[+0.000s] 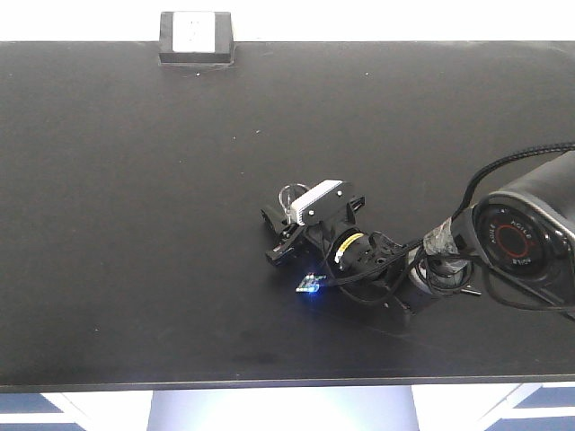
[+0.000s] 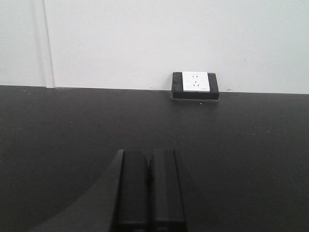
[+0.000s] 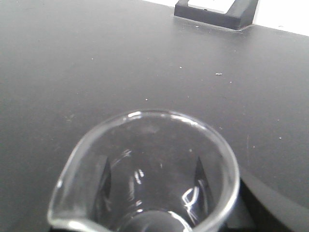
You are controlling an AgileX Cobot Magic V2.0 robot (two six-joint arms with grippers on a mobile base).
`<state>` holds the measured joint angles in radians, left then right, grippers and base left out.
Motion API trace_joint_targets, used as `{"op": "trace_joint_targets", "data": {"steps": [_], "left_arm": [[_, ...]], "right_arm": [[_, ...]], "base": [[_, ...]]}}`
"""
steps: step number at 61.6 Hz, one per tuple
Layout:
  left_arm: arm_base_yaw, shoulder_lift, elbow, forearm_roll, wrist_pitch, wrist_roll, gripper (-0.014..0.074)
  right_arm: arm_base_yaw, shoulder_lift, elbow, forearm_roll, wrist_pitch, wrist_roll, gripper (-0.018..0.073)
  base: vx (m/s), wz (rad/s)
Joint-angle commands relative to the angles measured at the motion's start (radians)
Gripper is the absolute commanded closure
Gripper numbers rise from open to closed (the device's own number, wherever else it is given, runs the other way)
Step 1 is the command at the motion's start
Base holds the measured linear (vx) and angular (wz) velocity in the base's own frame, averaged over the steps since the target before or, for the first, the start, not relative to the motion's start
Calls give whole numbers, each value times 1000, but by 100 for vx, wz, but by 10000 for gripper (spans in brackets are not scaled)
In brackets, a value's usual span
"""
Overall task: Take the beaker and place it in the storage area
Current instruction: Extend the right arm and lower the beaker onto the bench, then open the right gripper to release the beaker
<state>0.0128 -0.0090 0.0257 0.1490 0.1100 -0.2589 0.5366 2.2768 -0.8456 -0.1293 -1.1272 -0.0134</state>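
Observation:
The clear glass beaker with its pouring lip at the lower left fills the right wrist view. My right gripper is shut on it, and its dark fingers show through the glass on both sides. In the front view the right gripper sits low over the middle of the matte black bench top, with the beaker faint at its tip. I cannot tell whether the beaker touches the bench. My left gripper is shut and empty, low over the same bench.
A small black box with a white socket face stands at the bench's far edge against the white wall; it also shows in the left wrist view and the right wrist view. The right arm and its cables reach in from the right.

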Motion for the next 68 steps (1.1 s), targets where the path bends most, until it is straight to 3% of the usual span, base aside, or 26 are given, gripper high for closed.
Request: {"op": "trace_joint_targets", "data": {"steps": [1, 10, 35, 55, 60, 68], "left_arm": [[-6, -19, 22, -6, -84, -6, 605], [-6, -19, 22, -6, -84, -6, 605], [-6, -19, 22, -6, -84, -6, 605], [-6, -19, 22, -6, -84, -6, 605], [-6, -19, 22, -6, -84, -6, 605], [-6, -19, 22, -6, -84, -6, 605]], "right_arm": [[-2, -38, -10, 2, -35, 5, 34], [-2, -42, -10, -2, -21, 8, 8], [-2, -195, 8, -4, 212, 55, 8], [-2, -393, 318, 6, 39, 43, 8], [-2, -493, 376, 8, 67, 49, 8], [-2, -725, 443, 35, 242, 62, 8]], "base": [[0, 0], [0, 0], [0, 0], [0, 0], [0, 0], [0, 0]]}}
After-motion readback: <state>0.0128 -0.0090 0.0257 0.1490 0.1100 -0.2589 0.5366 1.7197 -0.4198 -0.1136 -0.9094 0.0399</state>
